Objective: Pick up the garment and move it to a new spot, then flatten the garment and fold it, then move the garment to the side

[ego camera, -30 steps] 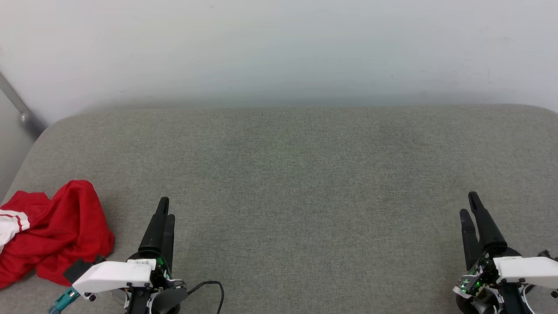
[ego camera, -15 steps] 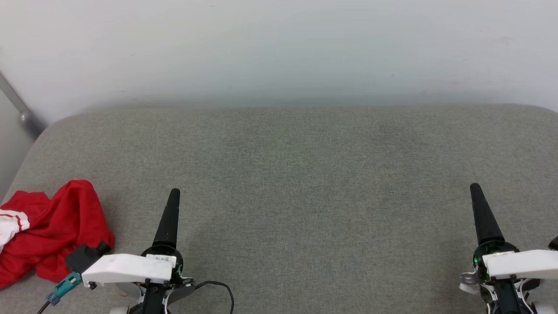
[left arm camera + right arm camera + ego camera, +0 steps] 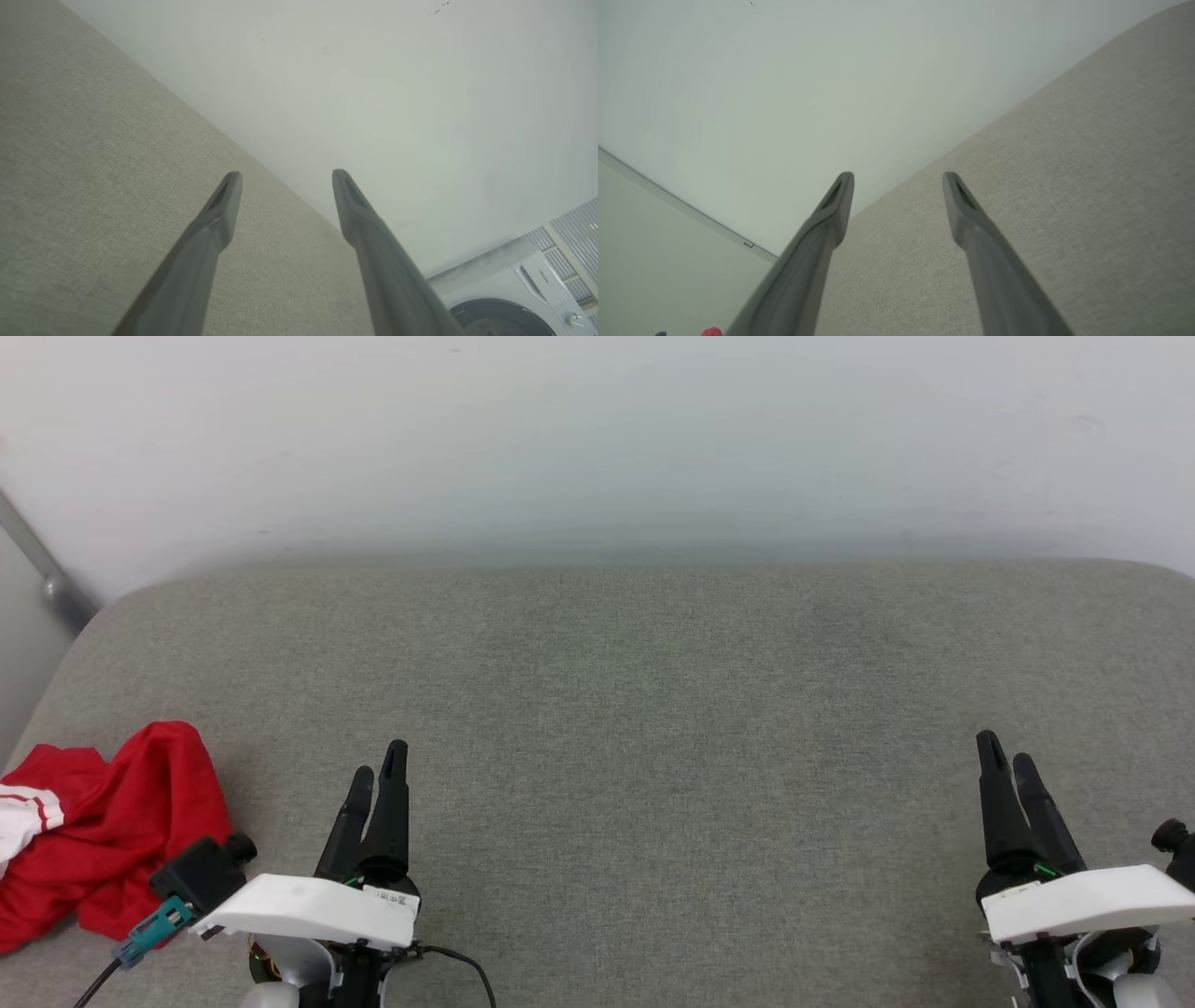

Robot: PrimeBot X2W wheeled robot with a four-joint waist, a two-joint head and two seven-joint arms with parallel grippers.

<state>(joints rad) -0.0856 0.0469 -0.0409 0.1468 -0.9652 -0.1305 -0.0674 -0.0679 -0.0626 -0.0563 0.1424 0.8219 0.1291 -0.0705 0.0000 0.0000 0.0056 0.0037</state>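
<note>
Item: bright red, thin jersey-cloth garment (image 3: 121,831), crumpled in a loose heap, not spread.
Detail: white sleeve panel (image 3: 19,817) with red striped trim on the heap's left side, at the picture's edge.
Location: near-left corner of the grey, woven-fabric-covered counter (image 3: 653,709), which has rounded corners. Part of the cloth runs out past the left edge of the head view.
Long axis: cannot tell; the heap is bunched, with no clear line of hem or shoulders.
Left gripper (image 3: 379,761): dark fingers spread wide and holding nothing. It hovers just right of the heap, apart from it, pointing away over bare counter towards the wall.
Right gripper (image 3: 1004,749): fingers likewise spread wide, nothing between them. It is at the counter's far right, well apart from the cloth.
Bearing: the garment lies to the left of the left fingers and slightly behind their tips, so it falls outside the left wrist view.
Nearer arm: left, by a wide margin.
Surroundings: plain pale wall (image 3: 597,448) behind the counter; grey slanted rail (image 3: 37,569) at upper left; white washing machine (image 3: 514,289) in the left wrist view.
Step judged: the pick-up is not yet begun, and flattening, folding and moving aside all remain.
Coming move, judged: the left arm should swing left and turn its fingers down onto the heap.
</note>
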